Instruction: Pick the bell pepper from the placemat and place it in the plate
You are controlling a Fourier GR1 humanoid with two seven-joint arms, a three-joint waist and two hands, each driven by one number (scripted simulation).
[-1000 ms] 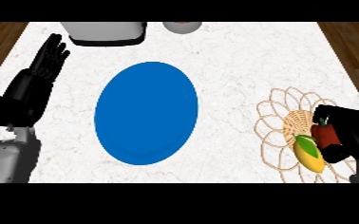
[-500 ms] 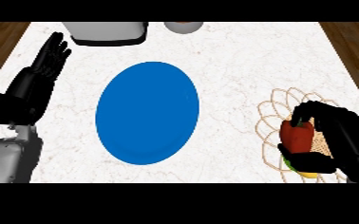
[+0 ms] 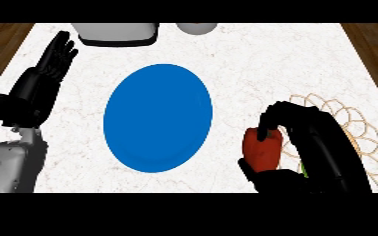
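Note:
A red bell pepper (image 3: 263, 149) with a bit of green showing at its side is held over the white counter, just left of the tan lace placemat (image 3: 347, 117). My right hand (image 3: 306, 135) is curled round it, fingers over the top and thumb below. The blue plate (image 3: 158, 116) lies at the counter's middle, a short way left of the pepper. My left hand (image 3: 46, 77) rests open at the left edge, fingers up.
A grey container (image 3: 118, 32) and a small grey round object (image 3: 196, 28) stand along the counter's far edge. Brown floor shows past the counter's left and right corners.
My right hand has closed round the pepper and carried it left, off the placemat toward the plate. The left hand has stayed still.

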